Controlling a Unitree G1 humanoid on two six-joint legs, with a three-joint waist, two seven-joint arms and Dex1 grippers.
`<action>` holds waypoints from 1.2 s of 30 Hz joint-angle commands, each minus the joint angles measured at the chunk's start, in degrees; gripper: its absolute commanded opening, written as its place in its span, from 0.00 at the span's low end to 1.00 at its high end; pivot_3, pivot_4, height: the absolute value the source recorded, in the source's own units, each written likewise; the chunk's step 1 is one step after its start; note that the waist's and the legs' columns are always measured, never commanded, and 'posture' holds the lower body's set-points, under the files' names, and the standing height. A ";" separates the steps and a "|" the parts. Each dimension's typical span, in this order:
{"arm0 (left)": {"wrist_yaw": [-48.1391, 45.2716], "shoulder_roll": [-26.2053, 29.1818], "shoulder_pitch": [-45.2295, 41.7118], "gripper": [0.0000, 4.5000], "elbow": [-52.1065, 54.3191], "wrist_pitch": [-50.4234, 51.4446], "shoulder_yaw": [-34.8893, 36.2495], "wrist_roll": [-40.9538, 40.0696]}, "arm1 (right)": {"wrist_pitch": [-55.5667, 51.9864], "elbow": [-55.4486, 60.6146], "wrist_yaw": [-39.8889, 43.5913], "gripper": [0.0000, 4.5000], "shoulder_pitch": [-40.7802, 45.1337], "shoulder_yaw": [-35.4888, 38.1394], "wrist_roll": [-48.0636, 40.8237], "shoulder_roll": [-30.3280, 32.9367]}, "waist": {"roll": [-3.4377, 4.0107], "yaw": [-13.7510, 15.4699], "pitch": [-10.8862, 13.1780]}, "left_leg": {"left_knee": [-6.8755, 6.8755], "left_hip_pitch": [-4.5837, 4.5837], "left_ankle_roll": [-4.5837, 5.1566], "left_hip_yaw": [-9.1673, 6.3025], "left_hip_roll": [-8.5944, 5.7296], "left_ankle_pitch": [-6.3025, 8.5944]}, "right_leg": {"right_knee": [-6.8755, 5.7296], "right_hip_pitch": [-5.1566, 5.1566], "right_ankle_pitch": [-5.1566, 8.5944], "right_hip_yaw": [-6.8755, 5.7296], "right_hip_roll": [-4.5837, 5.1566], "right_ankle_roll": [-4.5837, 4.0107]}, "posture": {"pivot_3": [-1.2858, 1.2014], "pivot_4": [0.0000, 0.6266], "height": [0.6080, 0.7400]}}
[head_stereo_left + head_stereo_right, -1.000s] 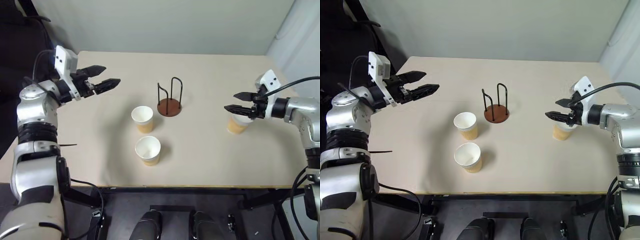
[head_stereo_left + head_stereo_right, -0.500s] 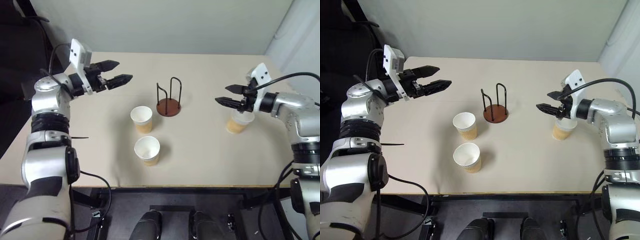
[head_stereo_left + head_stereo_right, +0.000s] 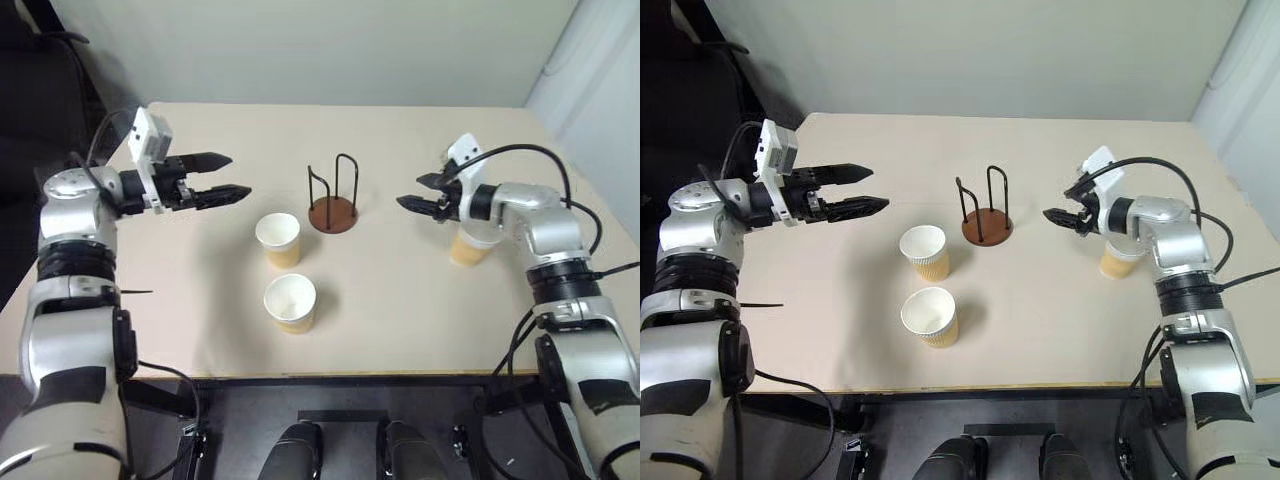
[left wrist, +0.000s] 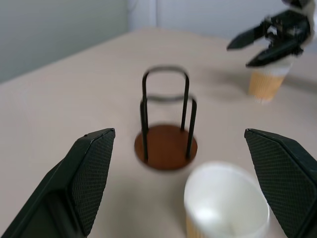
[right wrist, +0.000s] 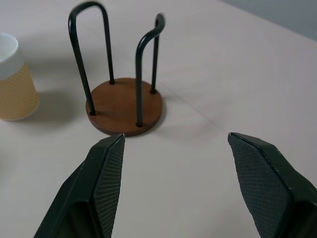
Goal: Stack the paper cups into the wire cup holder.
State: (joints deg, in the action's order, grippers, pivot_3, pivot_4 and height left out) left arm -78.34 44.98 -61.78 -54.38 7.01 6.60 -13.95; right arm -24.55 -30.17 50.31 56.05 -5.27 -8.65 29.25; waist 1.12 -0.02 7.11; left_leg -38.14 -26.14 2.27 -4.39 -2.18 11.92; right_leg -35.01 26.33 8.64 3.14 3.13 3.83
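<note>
No readable text, label, brand or number on anything in view

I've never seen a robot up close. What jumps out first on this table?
Mid-table stands an empty wire cup holder with two open black tools aimed at it: the left tool and the right tool. Two paper cups sit nearer the robot; a third stands under the right arm.

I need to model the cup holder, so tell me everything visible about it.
The holder is a round reddish-brown disc base, wood-like, with two upright black wire loops rising from it, set parallel. It stands upright and empty near the middle of the table, with nothing touching it. The nearest cup stands apart on the robot's left; the right claw hovers off to its other side.
</note>
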 commanded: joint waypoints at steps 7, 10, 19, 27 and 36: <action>10.58 -4.06 -3.51 1.00 -4.29 -5.88 2.47 0.56 | -0.40 8.19 1.37 0.74 -0.56 1.38 -0.18 1.96 | -0.01 1.10 0.00 | -0.03 -0.04 0.01 -0.01 -0.07 0.00 | 0.06 -0.08 -0.03 -0.04 0.07 -0.16 | 0.52 0.24 1.00; 10.18 -6.57 -4.47 1.00 -4.84 -6.60 1.77 0.96 | -2.75 12.44 1.49 0.74 -2.87 2.54 -0.77 4.31 | -0.01 1.20 0.00 | -0.05 -0.07 -0.33 0.00 -0.07 -0.19 | 0.07 -0.09 -0.03 -0.06 0.08 -0.17 | 0.52 0.24 1.00; 9.70 -7.64 -6.64 1.00 -7.10 -7.66 1.75 2.22 | -2.81 11.70 -2.34 0.74 -2.74 1.76 0.05 0.67 | -0.01 -0.25 0.00 | 0.10 0.07 -0.32 0.00 0.03 -0.17 | 0.00 -0.04 -0.29 -0.02 -0.02 0.27 | 0.52 0.24 1.00; 9.10 -9.67 -6.69 1.00 -7.24 -8.99 0.39 3.84 | -3.75 14.88 -0.52 0.74 -4.15 2.83 -0.72 3.08 | 0.00 0.39 0.00 | 0.06 0.01 -0.14 -0.03 0.00 -0.19 | 0.02 -0.03 -0.20 -0.04 -0.01 -0.10 | 0.52 0.24 1.00; 9.90 -14.48 -9.08 1.00 -9.32 -11.36 -1.70 6.13 | -11.39 28.86 -0.17 0.74 -10.66 6.97 -4.46 10.46 | -0.01 1.06 0.00 | -0.03 -0.06 -0.21 0.02 -0.03 -0.24 | 0.07 -0.07 -0.31 -0.03 0.04 0.07 | 0.52 0.24 1.00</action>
State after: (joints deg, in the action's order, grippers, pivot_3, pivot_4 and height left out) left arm -69.12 30.39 -68.57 -63.94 -2.79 4.73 -8.20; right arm -34.91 -5.15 50.37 45.31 -0.80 -11.73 38.49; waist 1.10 1.04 7.11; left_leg -38.16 -26.19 2.06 -4.37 -2.21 11.69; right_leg -34.94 26.26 8.27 3.10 3.16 4.00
